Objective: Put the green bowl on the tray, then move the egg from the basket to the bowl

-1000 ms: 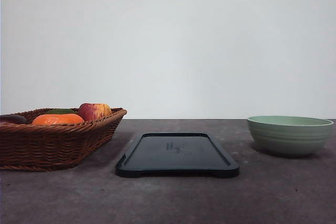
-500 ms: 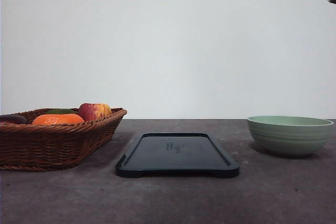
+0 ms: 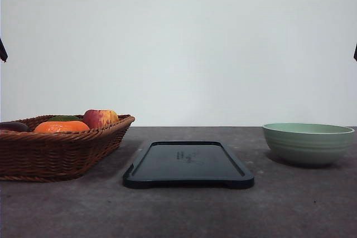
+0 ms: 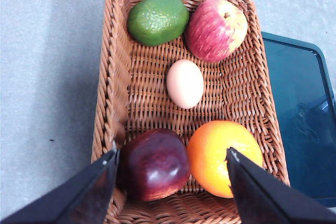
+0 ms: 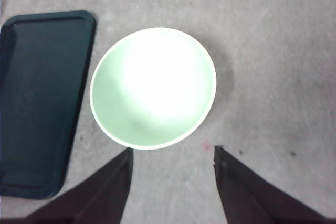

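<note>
Waiting empty at the near middle of the bench (image 3: pixel 184 215), the tray (image 3: pixel 188 164) separates the basket (image 3: pixel 56 151) at left from the green bowl (image 3: pixel 308 143) at right. Jaws spread, the right gripper (image 5: pixel 173 156) hangs above the bowl, evidently for the first lift; the left gripper (image 4: pixel 171 158), open wider, hovers over the egg (image 4: pixel 185 83) among the basket's fruit.

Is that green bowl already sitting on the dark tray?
No, the green bowl stands on the bare table to the right of the tray, with a clear gap between them in the front view.
</note>
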Robot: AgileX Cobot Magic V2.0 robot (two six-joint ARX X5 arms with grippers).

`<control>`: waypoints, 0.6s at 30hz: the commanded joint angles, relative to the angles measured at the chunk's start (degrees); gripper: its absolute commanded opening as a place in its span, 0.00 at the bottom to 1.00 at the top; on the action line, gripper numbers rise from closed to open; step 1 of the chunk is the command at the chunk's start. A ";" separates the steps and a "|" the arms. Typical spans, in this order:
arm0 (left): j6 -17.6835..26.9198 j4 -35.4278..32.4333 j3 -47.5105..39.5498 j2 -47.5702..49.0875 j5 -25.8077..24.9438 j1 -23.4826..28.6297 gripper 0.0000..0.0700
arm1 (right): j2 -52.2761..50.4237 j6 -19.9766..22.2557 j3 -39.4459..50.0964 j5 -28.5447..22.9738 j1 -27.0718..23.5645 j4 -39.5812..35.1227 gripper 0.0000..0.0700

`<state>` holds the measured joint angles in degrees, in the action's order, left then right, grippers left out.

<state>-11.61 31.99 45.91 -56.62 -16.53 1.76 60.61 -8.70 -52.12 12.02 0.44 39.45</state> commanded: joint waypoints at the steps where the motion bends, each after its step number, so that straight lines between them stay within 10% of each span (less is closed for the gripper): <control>1: 0.41 -0.24 1.29 -0.31 -0.24 0.09 0.59 | 3.07 -0.20 -3.32 0.00 -0.39 3.22 0.44; 18: 0.19 -0.28 1.29 -0.31 -0.24 0.09 0.59 | 30.52 6.87 -22.84 -0.27 -1.10 12.76 0.44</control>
<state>-11.62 31.99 45.91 -56.62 -16.53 1.76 89.41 -2.80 -73.52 11.93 -0.60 52.40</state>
